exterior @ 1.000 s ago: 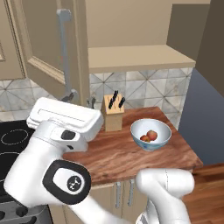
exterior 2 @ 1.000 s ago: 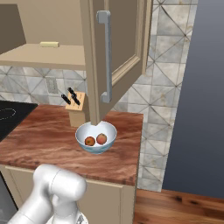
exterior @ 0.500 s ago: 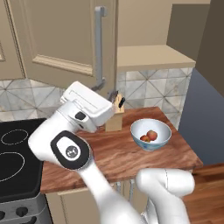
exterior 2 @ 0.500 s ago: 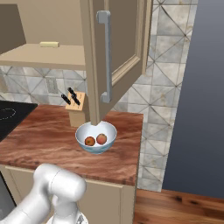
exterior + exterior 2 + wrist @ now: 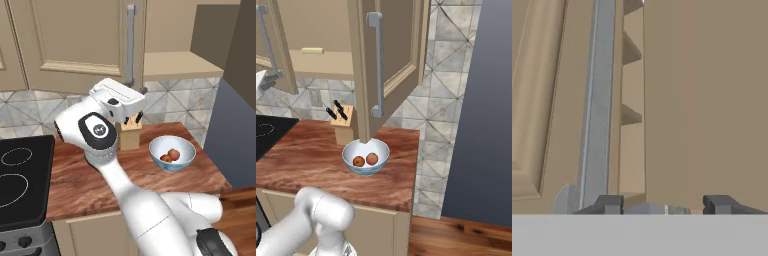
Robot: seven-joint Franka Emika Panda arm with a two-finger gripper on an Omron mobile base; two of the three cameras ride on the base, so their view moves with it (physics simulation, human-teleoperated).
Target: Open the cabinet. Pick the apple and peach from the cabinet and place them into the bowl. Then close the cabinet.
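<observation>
The arm reaches up to the cabinet (image 5: 75, 45), its gripper (image 5: 142, 91) at the foot of the left door's handle (image 5: 131, 45). In the hand view the fingertips (image 5: 612, 204) stand somewhat apart with nothing between them, the handle just beside one. The right base view shows the right door (image 5: 388, 55) swung open above the bowl (image 5: 366, 157), which holds two fruits (image 5: 366, 160) near the knife block (image 5: 343, 127).

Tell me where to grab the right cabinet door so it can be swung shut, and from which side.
Grip the long vertical grey bar handle near its middle, coming from the door's front face. The bar stands off the panel, leaving room for a finger behind it.
</observation>
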